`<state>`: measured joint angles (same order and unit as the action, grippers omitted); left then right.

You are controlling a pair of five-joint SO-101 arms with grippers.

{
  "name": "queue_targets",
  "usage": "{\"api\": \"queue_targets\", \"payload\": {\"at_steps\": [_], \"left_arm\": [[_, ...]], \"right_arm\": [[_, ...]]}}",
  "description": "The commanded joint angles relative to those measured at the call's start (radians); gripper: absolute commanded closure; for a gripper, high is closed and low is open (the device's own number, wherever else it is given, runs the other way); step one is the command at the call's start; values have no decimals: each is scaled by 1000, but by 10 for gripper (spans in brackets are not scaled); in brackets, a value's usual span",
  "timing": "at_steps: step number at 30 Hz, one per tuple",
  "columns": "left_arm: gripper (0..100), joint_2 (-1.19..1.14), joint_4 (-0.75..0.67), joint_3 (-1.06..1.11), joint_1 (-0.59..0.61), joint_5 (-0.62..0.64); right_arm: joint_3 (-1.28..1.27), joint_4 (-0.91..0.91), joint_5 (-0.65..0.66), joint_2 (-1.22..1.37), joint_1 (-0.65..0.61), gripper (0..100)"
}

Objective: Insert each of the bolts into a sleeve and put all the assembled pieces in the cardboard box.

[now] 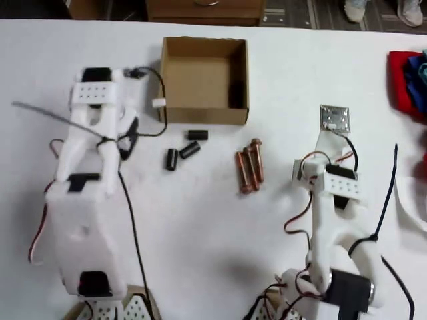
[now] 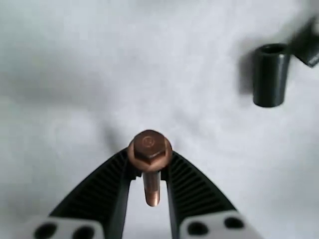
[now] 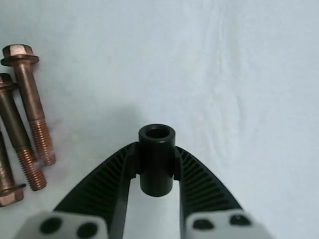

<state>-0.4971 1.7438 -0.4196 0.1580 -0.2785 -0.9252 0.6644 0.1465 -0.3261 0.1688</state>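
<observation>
Currently the job is sitting at an early stage, judging by how the parts are lying. The left pincer (image 2: 149,162) is clenching a copper-coloured hex-head metal bolt (image 2: 149,149) just under its head, with the threaded shank running back between the jaws. The right pincer (image 3: 156,153) is gripping a short black cylindrical sleeve (image 3: 157,167) by its sides, and the open bore is poking out past the fingertips. Each arm is keeping to its own side of the white surface (image 1: 200,227). The bolt and sleeve are therefore being held well apart, and this pair is not yet joined.

In the high view, the open brown cardboard box (image 1: 203,115) is standing toward twelve o'clock on the surface. A small dark piece (image 1: 235,93) is resting against its three o'clock wall. It is looking like one finished assembly, though I cannot tell whether a bolt is sitting inside it.

At about six o'clock from the box, three loose black sleeves (image 1: 189,149) are lying close together. At about five o'clock from the box, three loose copper bolts (image 1: 247,168) are lying side by side, touching or nearly so.

So at most one piece is looking done. The held pair is waiting to be mated and dropped into the box, and three more bolt-and-sleeve pairs are waiting untouched after that. Most of the work is remaining.
</observation>
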Motion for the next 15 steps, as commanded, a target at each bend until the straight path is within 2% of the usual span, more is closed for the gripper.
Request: {"api": "queue_targets", "payload": {"at_steps": [1,5,8,10,13,15], "left_arm": [[974,377,-143,252,11,-31],[976,758,-453,697,-12,-21],[976,997,-640,943,-54,8],[976,1108,-690,1024,-86,106],[975,1181,-686,1035,-133,265],[975,1194,-683,1026,-169,321]], "right_arm": [[-71,-48,2,-166,-19,977],[-226,-124,2,-361,-93,978],[-296,-133,2,-472,-153,978],[-322,-133,2,-521,-194,977],[-350,-130,0,-567,-262,977],[-365,-125,-3,-591,-308,977]]}}
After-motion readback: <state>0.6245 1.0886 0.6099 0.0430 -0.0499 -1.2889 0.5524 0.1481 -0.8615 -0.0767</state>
